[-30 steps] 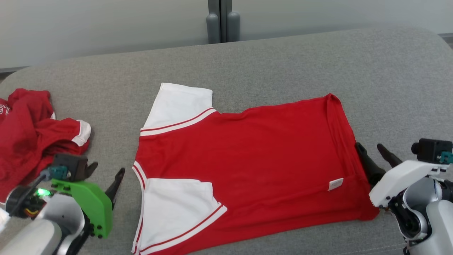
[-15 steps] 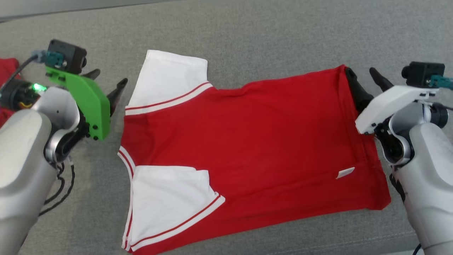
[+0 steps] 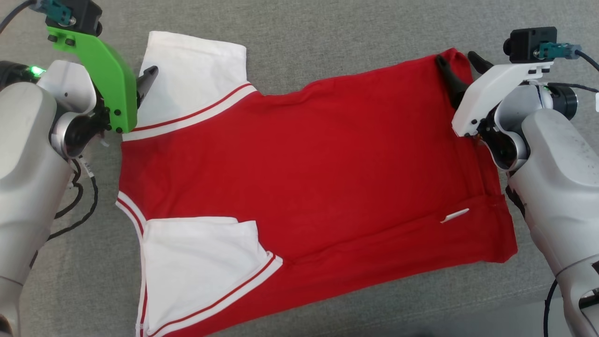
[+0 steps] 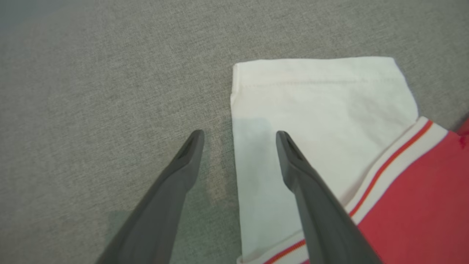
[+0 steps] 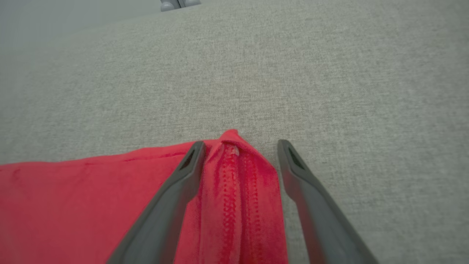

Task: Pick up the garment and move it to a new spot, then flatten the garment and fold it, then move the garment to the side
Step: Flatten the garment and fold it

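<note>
The garment is a red T-shirt with white sleeves, spread flat on the grey cushion, neck to the left and hem to the right. My left gripper is open at the far sleeve's left edge. In the left wrist view its fingers straddle that edge, one over the white sleeve, the other over bare cushion. My right gripper is open at the far hem corner. In the right wrist view the red hem corner lies between the spread fingers of that gripper.
Grey upholstery surrounds the shirt on all sides. Black cables hang beside my left arm. A small white label sticks up near the hem. Two grey posts stand beyond the cushion's far edge.
The head camera has tilted down, so the whole picture shifted. Both grippers have travelled along the shirt toward its far edge: left to the far sleeve, right to the far hem corner. Both stay open.
</note>
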